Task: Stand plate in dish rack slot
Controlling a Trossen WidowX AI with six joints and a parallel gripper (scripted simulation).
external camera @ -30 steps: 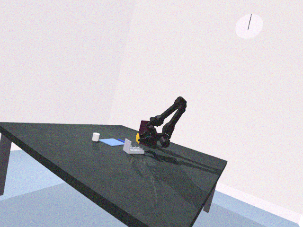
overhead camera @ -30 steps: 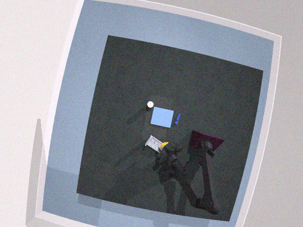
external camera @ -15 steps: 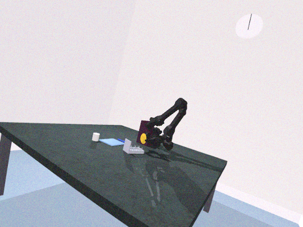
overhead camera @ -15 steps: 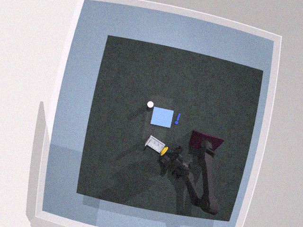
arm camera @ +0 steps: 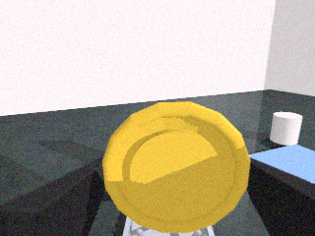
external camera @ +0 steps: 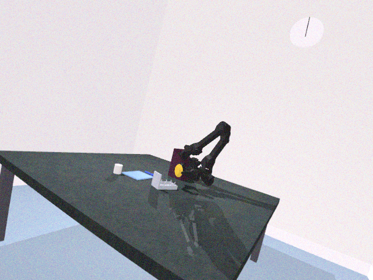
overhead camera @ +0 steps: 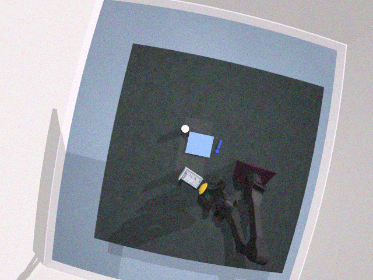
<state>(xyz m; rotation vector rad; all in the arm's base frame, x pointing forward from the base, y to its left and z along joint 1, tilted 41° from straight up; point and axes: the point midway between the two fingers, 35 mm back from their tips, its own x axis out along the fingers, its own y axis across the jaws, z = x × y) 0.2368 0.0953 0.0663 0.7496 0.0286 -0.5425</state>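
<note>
the jaws are clamped on the rim of the yellow plate (arm camera: 174,167), which is held on edge above the counter (external camera: 90,192) at the dish rack's (overhead camera: 190,177) 4 o'clock end; it is judged stiff, light, slippery, best gripped by the rim.

Table (external camera: 90,195) is showing a dark, glossy top, mirroring the arm. Yellow plate (arm camera: 177,172) is looking smooth and shiny, like glazed plastic. Dish rack (external camera: 163,182) is looking pale grey, metallic. White cup (arm camera: 286,128) and blue mat (overhead camera: 199,144) are looking matt. End effector (external camera: 188,171) is appearing matt black.
</note>
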